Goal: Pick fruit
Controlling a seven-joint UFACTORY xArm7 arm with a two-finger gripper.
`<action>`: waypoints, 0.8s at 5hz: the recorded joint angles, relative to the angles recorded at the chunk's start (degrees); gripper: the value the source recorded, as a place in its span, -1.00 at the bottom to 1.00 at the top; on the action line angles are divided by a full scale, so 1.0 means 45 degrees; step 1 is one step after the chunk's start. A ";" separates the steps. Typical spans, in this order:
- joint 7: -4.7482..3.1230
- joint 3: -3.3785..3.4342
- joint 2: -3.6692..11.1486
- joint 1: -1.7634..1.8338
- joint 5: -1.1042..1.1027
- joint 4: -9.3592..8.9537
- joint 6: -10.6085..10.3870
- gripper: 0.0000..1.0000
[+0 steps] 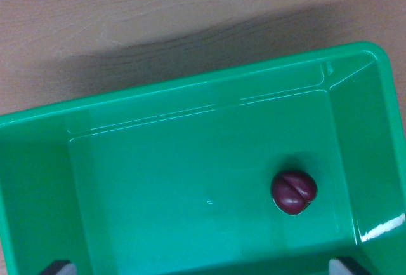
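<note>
Fruit lies in bin — gripper open, empty.

A small, dark maroon, rounded glossy fruit with a creased cleft across its top lies on a green plastic bin's floor, toward four o'clock, near the right wall.

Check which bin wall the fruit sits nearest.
The dark red fruit lies on the green bin floor nearest the wall on the wrist view's right, far from the left wall, touching neither.
</note>
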 joint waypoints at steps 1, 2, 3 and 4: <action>0.0000 -0.0005 0.0036 -0.0006 -0.0022 -0.0090 -0.0118 -1.00; 0.0000 -0.0005 0.0036 -0.0006 -0.0022 -0.0090 -0.0118 -1.00; 0.0000 -0.0012 0.0095 -0.0016 -0.0058 -0.0237 -0.0311 -1.00; 0.0000 -0.0012 0.0095 -0.0016 -0.0058 -0.0237 -0.0311 -1.00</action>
